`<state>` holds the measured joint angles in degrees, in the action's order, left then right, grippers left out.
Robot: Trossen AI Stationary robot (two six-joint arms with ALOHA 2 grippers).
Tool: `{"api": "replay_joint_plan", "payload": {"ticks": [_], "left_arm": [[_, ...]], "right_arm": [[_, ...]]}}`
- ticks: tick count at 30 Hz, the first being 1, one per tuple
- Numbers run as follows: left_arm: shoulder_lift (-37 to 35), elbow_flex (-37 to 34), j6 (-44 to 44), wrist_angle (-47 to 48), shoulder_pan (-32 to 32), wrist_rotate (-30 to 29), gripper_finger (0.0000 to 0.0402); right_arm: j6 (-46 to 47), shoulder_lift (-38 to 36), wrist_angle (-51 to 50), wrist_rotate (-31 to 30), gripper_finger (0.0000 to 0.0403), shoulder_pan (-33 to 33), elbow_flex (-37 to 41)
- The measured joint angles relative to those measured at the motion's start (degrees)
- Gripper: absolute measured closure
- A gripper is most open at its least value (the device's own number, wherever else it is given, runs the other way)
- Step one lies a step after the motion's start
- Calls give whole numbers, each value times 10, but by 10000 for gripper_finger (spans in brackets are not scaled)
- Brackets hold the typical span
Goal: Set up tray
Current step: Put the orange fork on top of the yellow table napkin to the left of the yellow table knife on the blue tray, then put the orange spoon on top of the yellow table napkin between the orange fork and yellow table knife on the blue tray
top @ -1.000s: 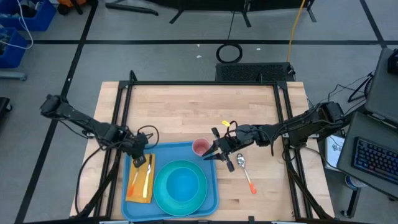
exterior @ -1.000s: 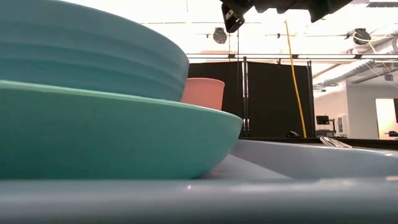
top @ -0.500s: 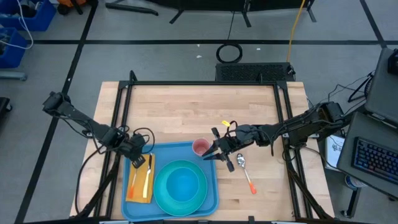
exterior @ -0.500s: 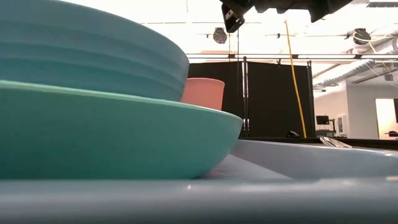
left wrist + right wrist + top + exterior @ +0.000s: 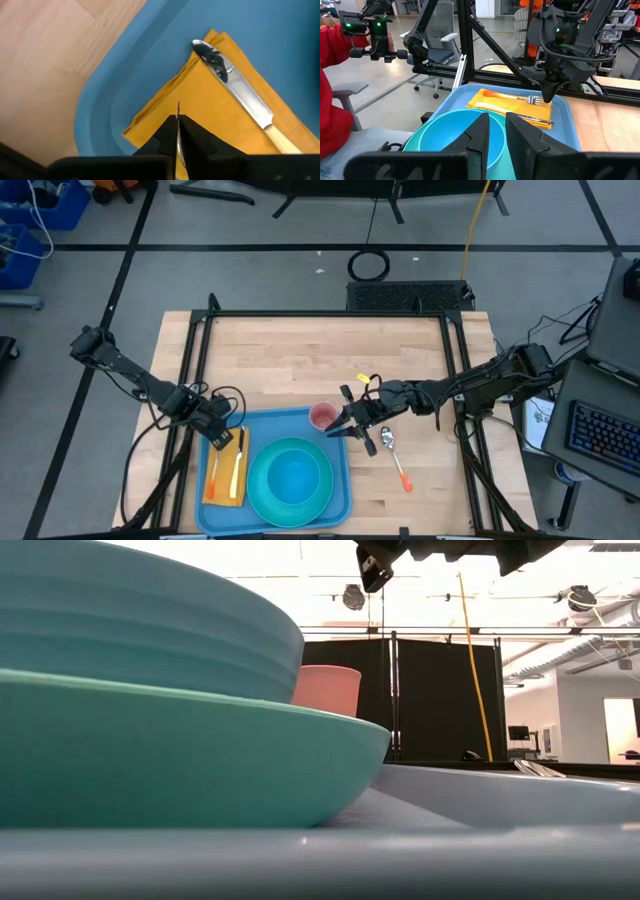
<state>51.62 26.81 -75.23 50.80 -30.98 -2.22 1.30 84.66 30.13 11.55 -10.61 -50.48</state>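
The light-blue tray [image 5: 270, 425] lies at the table's near edge. On it a blue bowl [image 5: 292, 478] sits in a teal plate [image 5: 262, 490], a pink cup [image 5: 322, 417] stands at its far right corner, and a yellow napkin [image 5: 226, 475] bears a knife [image 5: 235, 87] and a fork [image 5: 532, 100]. My left gripper [image 5: 222, 440] points down over the napkin's far end, shut on the fork. My right gripper [image 5: 338, 430] hangs level beside the cup, above the table. Its fingers stand a little apart with nothing between them. A spoon [image 5: 395, 458] lies on the table right of the tray. My left gripper comes from above, pointing steeply down, and has the fork by its tine end [image 5: 538, 100]. A thin strip of metal [image 5: 178, 110] shows edge-on between the shut fingertips. The fork's orange handle [image 5: 492, 93] lies on the napkin.
Bare wooden tabletop [image 5: 300, 360] spreads beyond the tray toward the far edge. Black frame rails [image 5: 200, 350] run along the table's left and right sides. In the right wrist view a person in red [image 5: 332, 100] sits beyond the table's near side.
My left arm has swung slightly toward the table's left edge, and its gripper has turned a little above the napkin's far end. The right arm and the things on the tray have kept still.
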Motion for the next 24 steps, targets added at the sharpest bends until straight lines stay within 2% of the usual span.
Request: {"api": "replay_joint_plan", "payload": {"ticks": [8,17,20,24], "left_arm": [[0,0,-2,-1,0,7,338],[0,0,43,-5,0,9,320],[-2,0,60,-9,0,-15,320],[-13,0,81,-10,2,-70,320]], "right_arm": [[0,0,0,0,351,0,0],[0,0,0,0,351,0,0],[0,0,1,-1,351,0,0],[-4,0,4,-31,351,0,0]]}}
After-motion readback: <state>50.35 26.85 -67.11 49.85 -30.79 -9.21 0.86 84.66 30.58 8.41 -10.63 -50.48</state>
